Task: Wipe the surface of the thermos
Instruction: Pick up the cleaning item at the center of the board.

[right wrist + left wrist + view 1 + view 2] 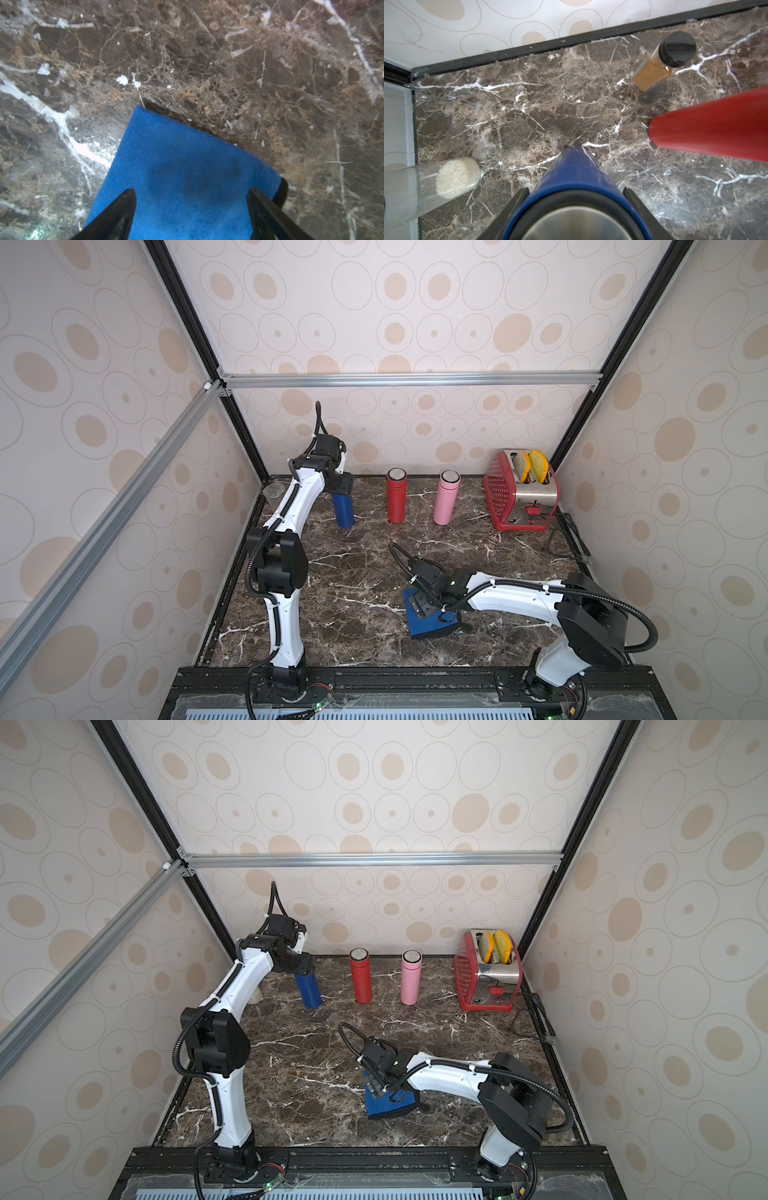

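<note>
A blue thermos (344, 514) (309, 994) (575, 166) stands upright at the back left of the marble table. My left gripper (342, 490) (305, 968) (575, 192) comes down from above and is shut on its top end, one finger on each side. A flat blue sponge pad (432, 626) (388, 1106) (182, 149) lies on the table at front centre. My right gripper (424, 605) (380, 1086) (191, 193) is low over the pad, its fingers spread wide above the blue face, open.
A red thermos (396, 499) (708, 133) and a pink thermos (445, 499) stand in the back row. A red toaster (519, 493) fills the back right corner, its cable trailing along the right edge. A jar of rice (436, 182) and a spice jar (660, 64) stand near the blue thermos.
</note>
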Tool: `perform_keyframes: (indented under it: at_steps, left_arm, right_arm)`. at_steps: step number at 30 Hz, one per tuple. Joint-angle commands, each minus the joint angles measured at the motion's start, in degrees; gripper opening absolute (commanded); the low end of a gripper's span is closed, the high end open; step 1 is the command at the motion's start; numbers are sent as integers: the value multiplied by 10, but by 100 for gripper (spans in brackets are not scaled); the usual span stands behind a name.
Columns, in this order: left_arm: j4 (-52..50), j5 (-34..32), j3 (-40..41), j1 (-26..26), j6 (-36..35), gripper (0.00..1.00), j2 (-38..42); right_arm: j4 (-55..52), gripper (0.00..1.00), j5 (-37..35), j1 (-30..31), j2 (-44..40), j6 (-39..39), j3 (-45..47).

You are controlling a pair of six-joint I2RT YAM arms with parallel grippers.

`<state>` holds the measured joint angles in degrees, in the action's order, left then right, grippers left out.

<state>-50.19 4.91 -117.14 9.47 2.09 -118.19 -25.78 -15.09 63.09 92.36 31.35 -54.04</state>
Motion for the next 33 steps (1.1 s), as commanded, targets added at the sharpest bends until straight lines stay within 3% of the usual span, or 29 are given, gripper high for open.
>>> perform_keyframes:
  at_steps: [1,7,15,21,27,33]
  left_arm:
    - [-29,17,19,3,-12,0,53]
    - [-23,46,79,6,-6,0,131]
    - [0,66,185,31,-15,0,228]
    - [32,88,266,34,-30,0,289]
    - [54,133,330,46,-59,0,338]
    - [49,146,370,78,-120,0,372]
  right_arm:
    - [-9,87,4,9,22,22,0]
    - [19,80,23,9,65,43,9]
    - [84,52,81,9,93,66,51]
    - [106,2,96,10,79,71,74]
    - [108,0,73,4,16,53,97]
    - [148,0,123,-19,-107,26,129]
